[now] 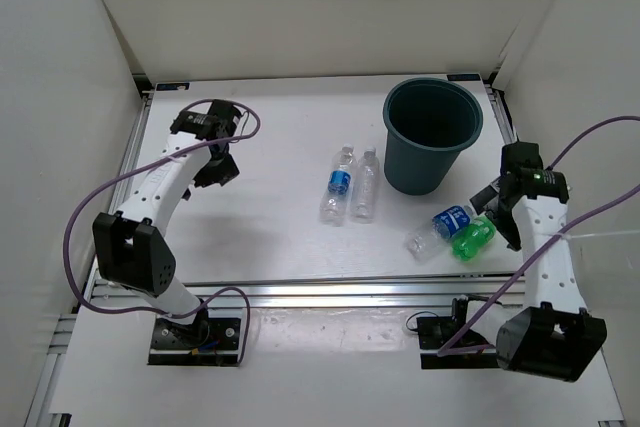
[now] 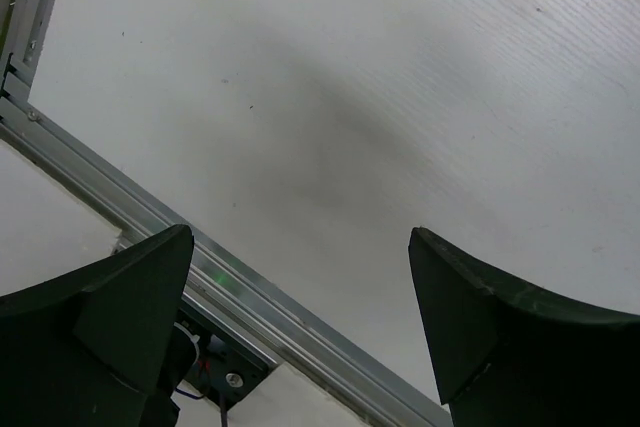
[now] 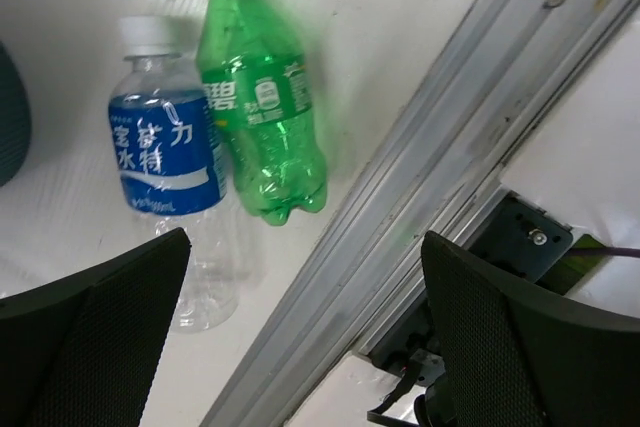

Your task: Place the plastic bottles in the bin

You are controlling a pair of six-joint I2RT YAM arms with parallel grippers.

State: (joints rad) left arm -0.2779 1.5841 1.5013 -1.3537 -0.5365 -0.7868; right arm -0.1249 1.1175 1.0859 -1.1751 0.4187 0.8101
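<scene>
Four bottles lie loose on the tabletop (image 1: 270, 237), and nothing is gripped.
Both pairs of jaws stand apart and empty. The right pair hangs just beside the green bottle (image 3: 258, 117) and a blue-labelled bottle (image 3: 165, 162), which lie side by side at the top view's lower right, near the bin (image 1: 425, 169). Closing there could catch both, or roll one against the rail (image 3: 420, 177). Only the top view shows the second blue-labelled bottle (image 1: 339, 184) and the plain clear bottle (image 1: 365, 186), mid-frame.

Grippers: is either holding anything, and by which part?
Nothing is held. The left gripper is open over the table; the right gripper is open near the green bottle.
</scene>
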